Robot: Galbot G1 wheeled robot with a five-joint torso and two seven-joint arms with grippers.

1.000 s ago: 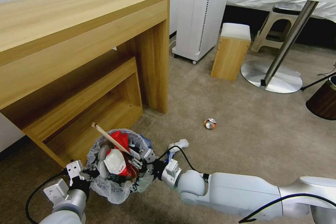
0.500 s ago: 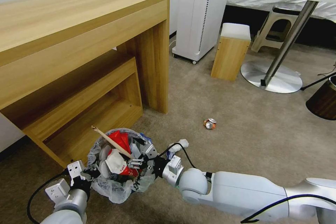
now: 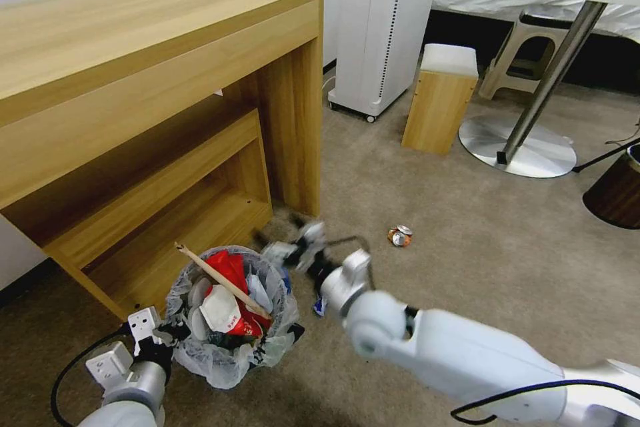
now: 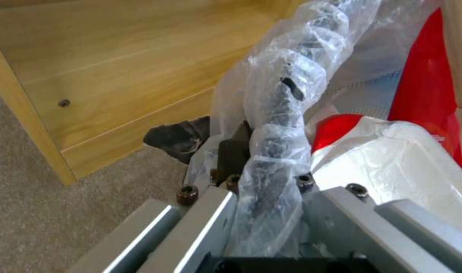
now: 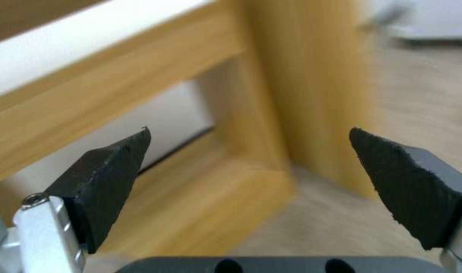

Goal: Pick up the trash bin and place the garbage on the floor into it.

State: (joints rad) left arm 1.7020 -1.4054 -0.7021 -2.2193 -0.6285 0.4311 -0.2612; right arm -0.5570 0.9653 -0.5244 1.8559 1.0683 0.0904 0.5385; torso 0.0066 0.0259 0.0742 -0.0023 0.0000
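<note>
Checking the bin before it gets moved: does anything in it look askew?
Yes. A wooden stick lies slanted across the full trash bin, one end jutting past the rim, where it might tip out.

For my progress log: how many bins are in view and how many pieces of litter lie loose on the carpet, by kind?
Bag-lined trash bin: 1
Dark brown bin: 1
Crushed can on the carpet: 1
Blue scrap on the carpet, partly behind the right arm: 1
Total: 4
Left claw grips the lined bin's rim; right claw hangs open beside it.
</note>
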